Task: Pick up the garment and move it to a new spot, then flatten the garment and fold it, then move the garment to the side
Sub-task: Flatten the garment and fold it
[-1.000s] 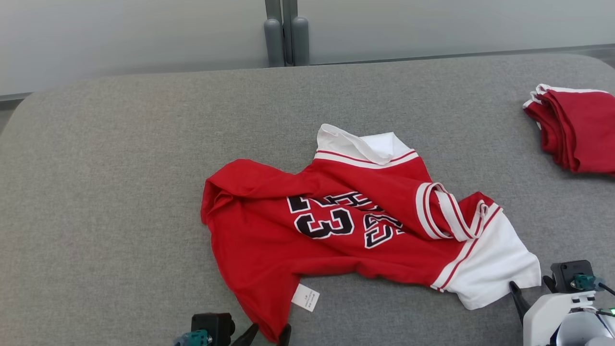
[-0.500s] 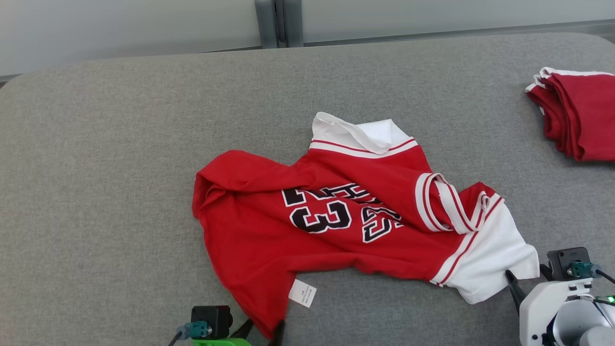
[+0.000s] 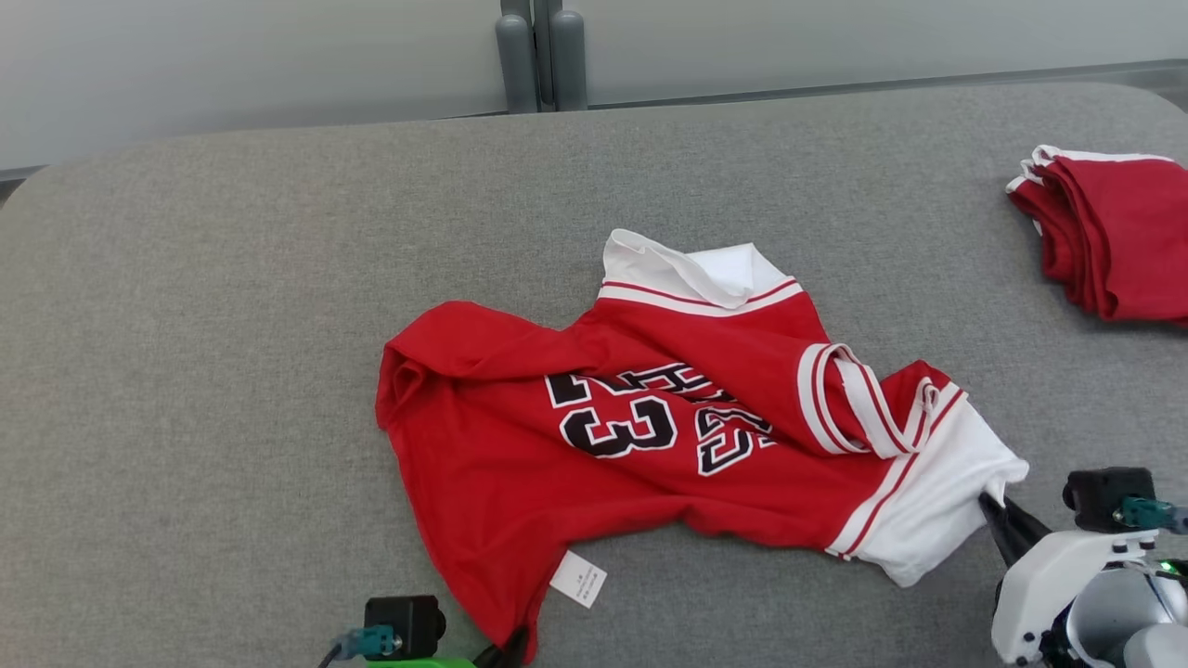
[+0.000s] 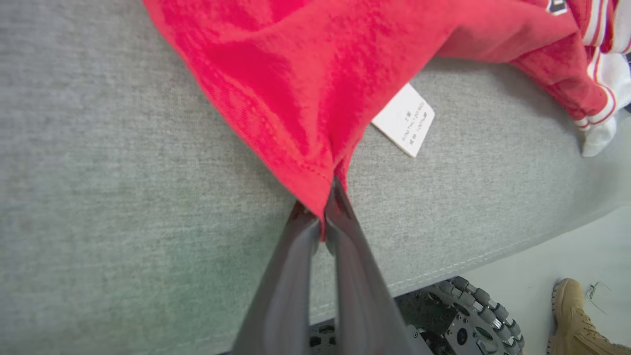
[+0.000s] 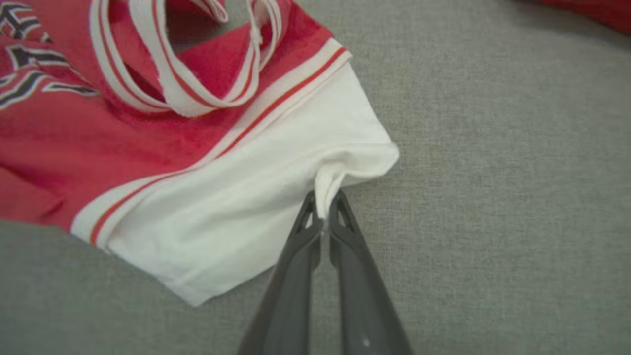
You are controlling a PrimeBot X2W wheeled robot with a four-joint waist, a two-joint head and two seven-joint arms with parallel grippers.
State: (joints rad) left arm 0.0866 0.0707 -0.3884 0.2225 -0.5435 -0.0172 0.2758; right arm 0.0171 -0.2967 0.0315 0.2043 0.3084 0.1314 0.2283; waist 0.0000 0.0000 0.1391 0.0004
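1. The garment (image 3: 650, 436), a red top with white sleeves, lies crumpled near the middle of the bench (image 3: 204, 353), with its front rucked and its collar band twisted.
2. The left fingers (image 4: 340, 212) are closed tight on the red hem corner (image 4: 310, 182) near the bench's front edge. Only a small pinch of cloth is held between them.
3. The right fingers (image 5: 340, 217) are likewise closed on the edge of the white sleeve (image 5: 256, 207), which is gathered into a small fold at the tips.
4. The step in hand is judged to be the pick-up for the move to a new spot. Both grips appear made, and the cloth is not yet lifted clear.
5. Both arms should be raised together and evenly, so that neither small pinch takes the whole weight and is pulled out.
6. The two held points should be drawn gently apart as the garment rises, so that the body hangs open and the rucks fall out. Flattening would be eased by this.
7. The lift should be taken high enough that the trailing cloth and the label (image 4: 404, 121) are not dragged across the bench.
8. The new spot should be kept well apart from the folded red pile (image 3: 1104, 232) at the far right, so that it is left undisturbed.
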